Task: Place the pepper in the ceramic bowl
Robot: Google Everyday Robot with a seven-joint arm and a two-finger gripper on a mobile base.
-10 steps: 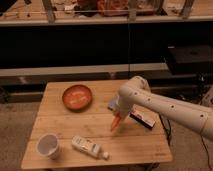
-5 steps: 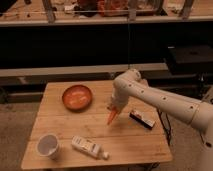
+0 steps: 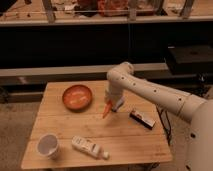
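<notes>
The gripper point(image 3: 113, 103), its fingers clamped on the pepper point(image 3: 106, 109) — which hangs tip-down just right of the bowl point(image 3: 66, 96) — does best to carry it left over the rim, centre it, lower, and only then let go.

The white arm point(image 3: 157, 95) enters from the right edge, well to the right of the ceramic bowl point(image 3: 85, 92), and runs up and leftward toward it as one long, thick link. At a rounded joint point(image 3: 121, 73), above and to the right of the bowl, it bends sharply, and a shorter link drops almost straight down. The gripper point(image 3: 111, 104) hangs at the end of this link, pointing downward, just to the right of the bowl and apart from it. Its fingers are closed on the upper end of the pepper point(image 3: 106, 110), which slants down toward the bowl's side.
</notes>
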